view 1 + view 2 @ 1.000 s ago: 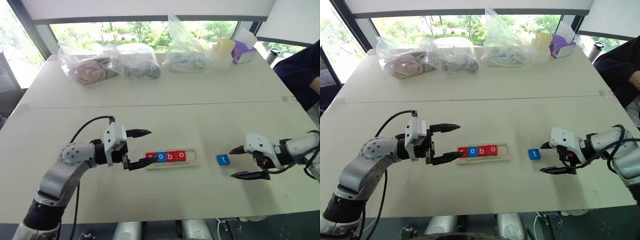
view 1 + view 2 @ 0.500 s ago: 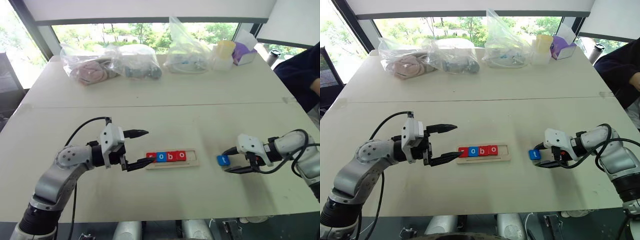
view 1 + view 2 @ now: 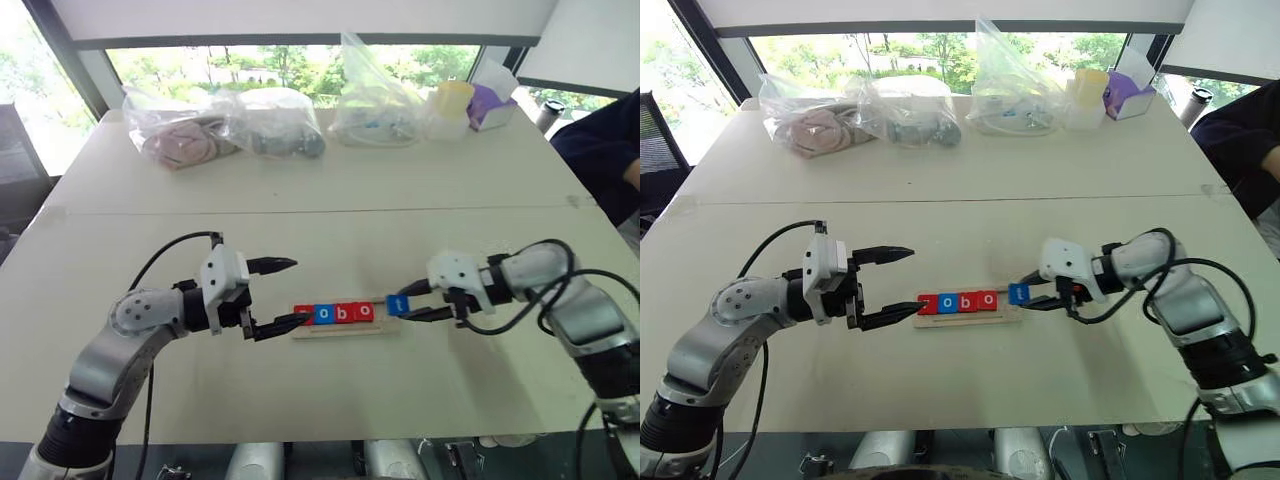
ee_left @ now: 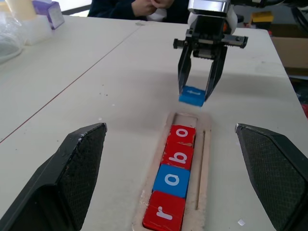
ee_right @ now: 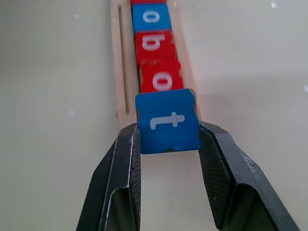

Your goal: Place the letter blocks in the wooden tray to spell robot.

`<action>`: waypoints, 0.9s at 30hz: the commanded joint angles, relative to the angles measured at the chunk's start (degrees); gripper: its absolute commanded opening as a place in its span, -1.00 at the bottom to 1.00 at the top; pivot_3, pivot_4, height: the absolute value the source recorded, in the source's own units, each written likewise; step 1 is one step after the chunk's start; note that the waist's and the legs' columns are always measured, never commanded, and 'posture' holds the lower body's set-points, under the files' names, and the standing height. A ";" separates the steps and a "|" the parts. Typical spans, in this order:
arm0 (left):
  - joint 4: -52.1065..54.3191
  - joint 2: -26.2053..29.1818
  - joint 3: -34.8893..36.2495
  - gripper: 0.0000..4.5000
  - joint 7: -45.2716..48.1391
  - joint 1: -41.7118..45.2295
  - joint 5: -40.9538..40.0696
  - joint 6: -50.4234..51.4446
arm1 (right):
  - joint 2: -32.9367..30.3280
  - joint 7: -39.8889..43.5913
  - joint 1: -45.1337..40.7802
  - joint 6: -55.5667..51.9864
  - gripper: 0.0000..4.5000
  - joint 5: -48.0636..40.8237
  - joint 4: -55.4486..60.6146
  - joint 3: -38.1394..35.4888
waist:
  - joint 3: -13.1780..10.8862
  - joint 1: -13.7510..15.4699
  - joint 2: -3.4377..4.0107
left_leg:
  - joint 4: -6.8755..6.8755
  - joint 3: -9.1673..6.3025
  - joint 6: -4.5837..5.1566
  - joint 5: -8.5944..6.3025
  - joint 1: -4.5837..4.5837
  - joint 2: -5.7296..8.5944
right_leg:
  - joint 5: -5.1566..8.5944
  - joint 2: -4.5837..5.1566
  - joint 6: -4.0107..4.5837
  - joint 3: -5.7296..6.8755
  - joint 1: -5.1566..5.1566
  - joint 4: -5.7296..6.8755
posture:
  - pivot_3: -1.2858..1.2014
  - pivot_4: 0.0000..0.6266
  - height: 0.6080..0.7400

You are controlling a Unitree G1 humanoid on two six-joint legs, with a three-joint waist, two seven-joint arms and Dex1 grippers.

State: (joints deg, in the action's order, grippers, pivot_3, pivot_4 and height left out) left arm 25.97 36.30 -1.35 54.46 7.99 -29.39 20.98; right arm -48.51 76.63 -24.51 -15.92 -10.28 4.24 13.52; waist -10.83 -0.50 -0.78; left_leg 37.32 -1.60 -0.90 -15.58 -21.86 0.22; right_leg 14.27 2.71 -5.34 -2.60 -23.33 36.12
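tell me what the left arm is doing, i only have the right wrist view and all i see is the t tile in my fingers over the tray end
Observer: The left gripper is open, its lower finger in the air near the r end of the wooden tray.
Operator: is the t tile in the slot yet
Observer: No. In the left wrist view the blue t tile, pinched by the right gripper, is just beyond the tray's open end, above the table.
Operator: anything else near the tray
Observer: No. The head views show bags and a purple box along the table's far edge.
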 commanded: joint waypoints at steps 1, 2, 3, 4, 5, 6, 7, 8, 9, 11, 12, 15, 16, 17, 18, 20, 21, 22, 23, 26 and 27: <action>1.96 0.17 0.62 1.00 -0.51 0.22 -0.69 0.02 | 0.10 -0.28 -1.52 0.54 -0.50 1.64 -0.30 1.00 | 0.00 0.00 0.00 | 0.01 0.00 0.00 0.00 -0.04 0.02 | 0.00 0.03 0.00 0.00 -0.02 -0.01 | 0.03 -0.52 1.00; 2.21 0.27 0.85 1.00 -0.61 -0.09 -0.74 0.04 | 0.33 -0.24 -1.83 0.37 -0.50 1.63 -0.37 1.28 | 0.00 -0.05 0.00 | 0.02 0.02 0.00 0.00 -0.08 0.04 | 0.00 0.07 0.00 0.00 -0.04 -0.02 | 0.03 -0.52 1.00; 2.46 0.36 1.06 1.00 -0.78 -0.40 -0.82 0.11 | 0.50 -0.14 -2.08 0.23 -0.50 1.66 -0.49 1.56 | 0.00 -0.13 0.00 | 0.03 0.03 0.00 0.00 -0.09 0.04 | 0.00 0.09 -0.01 0.00 -0.05 -0.03 | 0.03 -0.52 1.00; 2.74 0.46 1.24 1.00 -0.96 -0.76 -0.86 0.14 | 0.67 -0.07 -2.25 0.33 -0.50 1.81 -0.69 1.83 | 0.00 -0.17 0.00 | 0.03 0.05 0.00 0.00 -0.09 0.04 | -0.01 0.10 -0.01 -0.01 -0.06 -0.04 | 0.03 -0.52 1.00; 2.94 0.54 1.34 1.00 -1.09 -1.04 -0.89 0.13 | 0.85 -0.08 -2.40 0.39 -0.50 1.98 -0.90 2.02 | 0.00 -0.22 0.00 | 0.03 0.05 0.00 0.00 -0.09 0.04 | -0.01 0.10 -0.01 0.00 -0.06 -0.03 | 0.03 -0.52 1.00; 3.14 0.57 1.40 1.00 -1.25 -1.29 -0.92 0.13 | 1.05 -0.09 -2.56 0.48 -0.50 2.18 -1.16 2.18 | 0.00 -0.24 0.00 | 0.02 0.04 0.00 0.00 -0.08 0.03 | -0.01 0.09 -0.01 0.00 -0.06 -0.02 | 0.03 -0.52 1.00; 3.29 0.58 1.41 1.00 -1.40 -1.47 -0.92 0.13 | 1.15 -0.01 -2.67 0.66 -0.50 2.37 -1.33 2.30 | 0.00 -0.24 0.00 | 0.02 0.04 0.00 0.00 -0.07 0.01 | -0.01 0.07 0.00 0.00 -0.06 -0.01 | 0.03 -0.52 1.00; 3.44 0.59 1.44 1.00 -1.53 -1.62 -0.93 0.15 | 1.30 0.01 -2.82 0.75 -0.50 2.55 -1.51 2.39 | 0.00 -0.24 0.00 | 0.01 0.02 0.00 0.00 -0.06 0.00 | -0.01 0.04 0.00 0.01 -0.07 0.00 | 0.03 -0.52 1.00; 3.57 0.57 1.43 1.00 -1.70 -1.71 -0.91 0.18 | 1.46 -0.02 -2.97 0.74 -0.50 2.69 -1.71 2.43 | 0.00 -0.24 0.00 | 0.00 0.01 0.00 0.00 -0.05 -0.01 | 0.00 0.04 0.00 0.01 -0.07 0.01 | 0.03 -0.52 1.00; 3.79 0.54 1.41 1.00 -1.97 -1.80 -0.90 0.27 | 1.58 0.09 -3.15 0.85 -0.50 2.88 -2.03 2.51 | 0.00 -0.23 0.00 | -0.01 0.01 0.00 0.00 -0.04 -0.01 | -0.01 0.03 0.00 0.01 -0.07 0.02 | 0.03 -0.52 1.00; 3.83 0.53 1.40 1.00 -2.09 -1.82 -0.89 0.26 | 1.64 0.11 -3.23 0.89 -0.50 2.98 -2.18 2.63 | 0.00 -0.23 0.00 | 0.00 0.02 0.00 0.00 -0.04 -0.01 | -0.01 0.03 0.00 0.01 -0.07 0.02 | 0.03 -0.52 1.00; 4.08 0.56 1.30 1.00 -2.44 -1.91 -0.93 0.28 | 1.70 0.11 -3.21 0.86 -0.50 3.06 -2.18 2.77 | 0.00 -0.23 0.00 | 0.00 0.03 0.00 0.00 -0.05 0.00 | -0.01 0.03 -0.01 0.01 -0.07 0.02 | 0.03 -0.52 1.00; 4.02 0.56 1.25 1.00 -2.49 -1.86 -0.91 0.23 | 1.80 0.10 -3.24 0.75 -0.50 3.10 -2.11 2.84 | 0.00 -0.22 0.00 | 0.00 0.03 0.00 0.00 -0.05 0.00 | -0.01 0.03 -0.01 0.01 -0.07 0.02 | 0.03 -0.52 1.00; 3.97 0.55 1.22 1.00 -2.52 -1.81 -0.89 0.19 | 1.89 0.09 -3.27 0.66 -0.50 3.15 -2.07 2.89 | 0.00 -0.20 0.00 | 0.00 0.02 0.00 0.00 -0.05 0.00 | -0.01 0.03 -0.01 0.01 -0.07 0.02 | 0.03 -0.52 1.00; 3.85 0.54 1.19 1.00 -2.49 -1.72 -0.89 0.15 | 2.03 0.06 -3.30 0.55 -0.50 3.22 -2.06 2.96 | 0.00 -0.21 0.00 | 0.00 0.02 0.00 0.00 -0.05 0.00 | -0.01 0.03 -0.01 0.01 -0.07 0.02 | 0.03 -0.52 1.00; 3.67 0.53 1.14 1.00 -2.42 -1.56 -0.88 0.09 | 2.21 0.02 -3.27 0.38 -0.05 3.36 -2.00 2.99 | 0.00 -0.23 0.00 | 0.00 0.02 0.00 0.00 -0.05 0.00 | -0.01 0.03 -0.01 0.01 -0.07 0.02 | 0.03 -0.52 1.00; 3.60 0.52 1.13 1.00 -2.39 -1.49 -0.88 0.09 | 2.22 0.05 -3.22 0.37 0.17 3.40 -1.95 2.98 | 0.00 -0.23 0.00 | 0.00 0.03 0.00 0.00 -0.04 0.00 | -0.01 0.03 -0.01 0.01 -0.07 0.02 | 0.03 -0.52 1.00; 3.58 0.52 1.12 1.00 -2.38 -1.45 -0.88 0.09 | 2.21 0.08 -3.19 0.38 0.36 3.42 -1.91 2.98 | 0.00 -0.23 0.00 | 0.00 0.02 0.00 0.00 -0.04 0.00 | -0.01 0.03 -0.01 0.01 -0.07 0.02 | 0.03 -0.52 1.00; 3.53 0.52 1.13 1.00 -2.37 -1.40 -0.89 0.09 | 2.23 0.05 -3.19 0.40 0.64 3.44 -1.93 2.97 | 0.00 -0.22 0.00 | 0.00 0.02 0.00 0.00 -0.05 0.00 | -0.01 0.03 -0.01 0.01 -0.07 0.02 | 0.03 -0.52 1.00; 3.49 0.55 1.15 1.00 -2.31 -1.35 -0.93 0.11 | 2.20 -0.04 -3.20 0.33 0.99 3.40 -1.80 2.85 | 0.00 -0.23 0.00 | 0.00 0.02 0.00 0.00 -0.05 0.00 | -0.01 0.03 -0.01 0.01 -0.07 0.02 | 0.03 -0.52 1.00; 3.46 0.57 1.16 1.00 -2.27 -1.32 -0.94 0.12 | 2.19 -0.04 -3.24 0.24 0.99 3.35 -1.72 2.79 | 0.00 -0.23 0.00 | 0.00 0.03 0.00 0.00 -0.05 0.00 | -0.01 0.03 -0.01 0.01 -0.07 0.02 | 0.03 -0.52 1.00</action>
State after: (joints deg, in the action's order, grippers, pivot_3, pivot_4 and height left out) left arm 27.85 36.48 -1.15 52.21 6.33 -29.42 21.08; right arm -46.16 76.67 -26.76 -15.90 -6.89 1.42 17.08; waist -10.83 -0.72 -0.78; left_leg 37.32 -1.58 -0.90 -15.57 -21.90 0.22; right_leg 14.26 2.74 -5.35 -2.59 -23.40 36.14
